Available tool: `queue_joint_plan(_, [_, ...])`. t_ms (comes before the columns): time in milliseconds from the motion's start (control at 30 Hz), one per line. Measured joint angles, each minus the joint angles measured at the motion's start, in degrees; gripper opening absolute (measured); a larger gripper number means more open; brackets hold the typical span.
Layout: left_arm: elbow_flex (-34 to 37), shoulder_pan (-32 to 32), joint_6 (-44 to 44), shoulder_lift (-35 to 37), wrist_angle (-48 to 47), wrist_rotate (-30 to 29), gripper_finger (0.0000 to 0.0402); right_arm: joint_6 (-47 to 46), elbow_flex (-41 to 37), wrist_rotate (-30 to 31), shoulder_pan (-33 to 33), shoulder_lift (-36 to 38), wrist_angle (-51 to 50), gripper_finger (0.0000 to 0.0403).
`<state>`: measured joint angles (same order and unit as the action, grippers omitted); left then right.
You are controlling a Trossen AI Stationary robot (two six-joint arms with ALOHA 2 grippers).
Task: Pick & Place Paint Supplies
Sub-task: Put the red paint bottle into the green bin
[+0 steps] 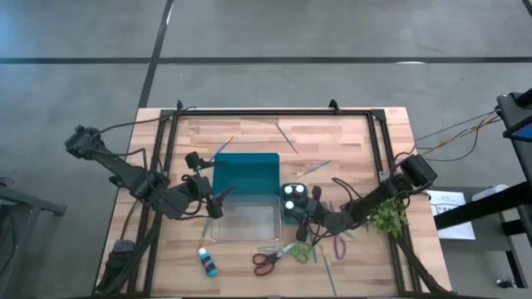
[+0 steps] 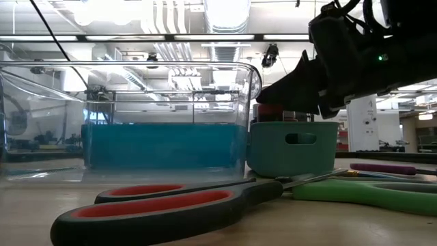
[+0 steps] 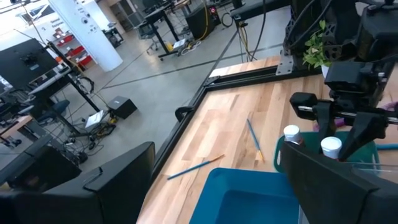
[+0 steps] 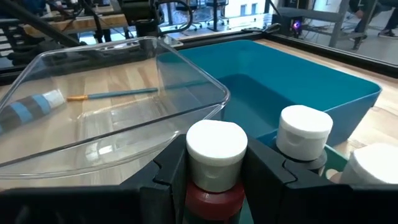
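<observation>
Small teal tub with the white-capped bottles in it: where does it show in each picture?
High view: small teal tub sits right of centre, against the blue bin.
Low view: right of centre, next to the bin.
Left wrist view: right side, past the bin.
Right wrist view: only a bit of rim, lower right, beside the red paint bottle.
Shared landmark: the blue bin.

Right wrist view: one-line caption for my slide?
Right gripper shut on a red paint bottle beside two capped bottles in the small tub.
</observation>
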<state>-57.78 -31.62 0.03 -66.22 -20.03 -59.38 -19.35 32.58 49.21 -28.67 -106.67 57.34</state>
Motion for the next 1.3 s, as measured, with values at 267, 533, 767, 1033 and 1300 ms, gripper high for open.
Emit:
queue_joint_plan(267, [0.0,0.1,0.0,0.0,0.0,0.1,0.0351,1.6,0.0,-0.4,0.0,0.0,-0.1,0.011])
queue_joint_plan(533, [0.0,0.3,0.0,0.0,0.0,0.7,0.0351,1.8,0.0,-1.7,0.4,0.1,-0.5,0.011])
queue_joint_plan(767, [0.0,0.3,0.0,0.0,0.0,0.7,0.0351,1.6,0.0,-1.9,0.5,0.1,-1.9,0.011])
queue_joint_plan(1033, [0.0,0.3,0.0,0.0,0.0,0.9,0.0351,1.8,0.0,-2.9,0.6,0.1,-2.3,0.011])
queue_joint_plan(1300, [0.0,0.4,0.0,0.0,0.0,1.1,0.0351,1.5,0.0,-2.7,0.8,0.0,-2.2,0.0204])
